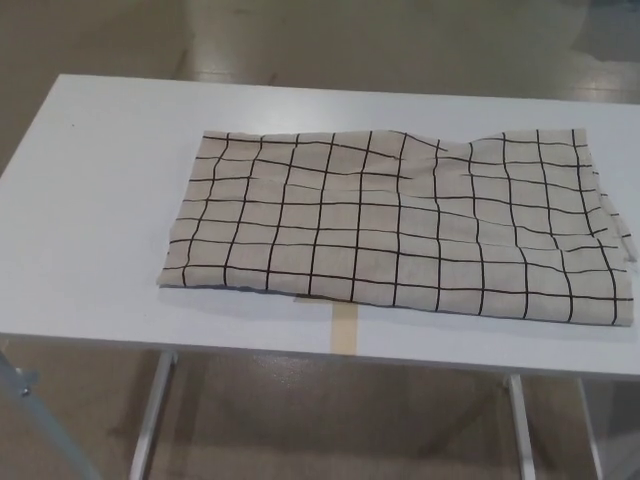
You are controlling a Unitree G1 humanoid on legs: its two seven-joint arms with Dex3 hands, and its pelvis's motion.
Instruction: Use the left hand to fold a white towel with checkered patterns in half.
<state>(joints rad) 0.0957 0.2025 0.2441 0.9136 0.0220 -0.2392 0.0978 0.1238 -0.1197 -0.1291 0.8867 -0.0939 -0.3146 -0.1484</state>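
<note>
Towel (400, 225) lies flat on the white table (100, 200), spread wide from the middle to near the right edge of the view, its right end still on the table. I judge it sits so to give my left hand a free left edge to lift. Neither of my hands shows, so their fingers I cannot tell. Bare table lies left of the cloth. A tan tape strip (344, 328) peeks out at the near edge.
</note>
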